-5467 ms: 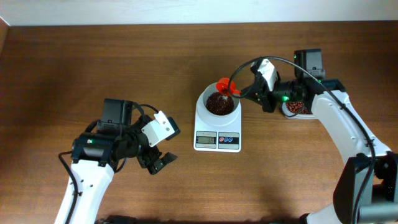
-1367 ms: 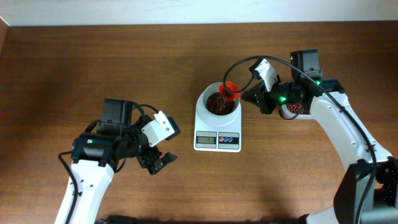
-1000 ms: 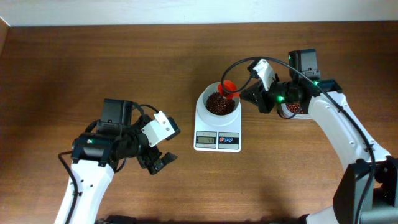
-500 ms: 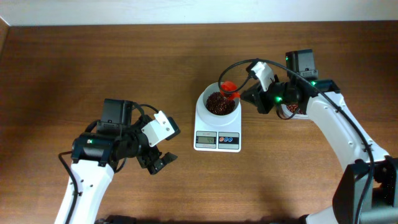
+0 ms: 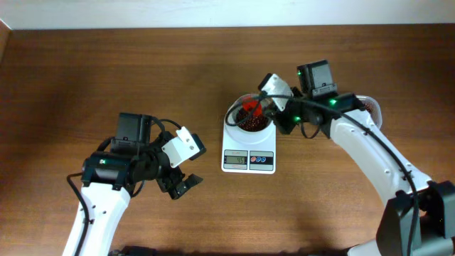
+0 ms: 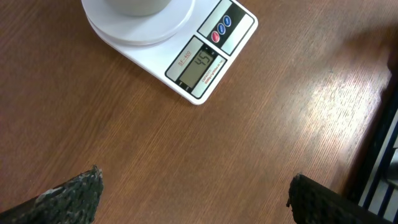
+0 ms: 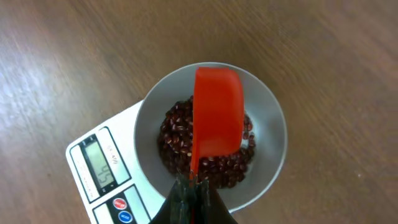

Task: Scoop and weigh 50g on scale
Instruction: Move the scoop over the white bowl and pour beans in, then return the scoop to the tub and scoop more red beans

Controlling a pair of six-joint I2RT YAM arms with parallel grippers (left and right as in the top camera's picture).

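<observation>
**A:** Right gripper (image 5: 269, 108) is over the scale (image 5: 248, 153), clenched on the handle of the red scoop (image 5: 250, 106). The scale sits mid-table, just beneath and in front of that gripper, display facing the robot.

**B:** The right wrist view has it closer. The jaws are pinched tight on the thin handle at the bottom edge, and the red scoop (image 7: 217, 112) reaches out over the beans (image 7: 174, 134) inside the rim of the white bowl (image 7: 270, 118). The scale (image 7: 99, 165) shows its display off to the left, sideways on (digits hard to read from here).

**A:** And the left gripper (image 5: 181, 186)?

**B:** Released, jaws spread wide, grasping nothing. It hangs over bare table (image 5: 106, 78), well apart from the scale and to its left.

**A:** Its wrist camera gives what the overhead cannot. The scale (image 6: 155, 34) is at the top of frame, the display (image 6: 200, 64) reads 45, and the red and blue buttons (image 6: 221, 29) are beside it.

**B:** No scoop or beans in that view, though, just two dark fingertips (image 6: 68, 193) at the bottom corners.
</observation>
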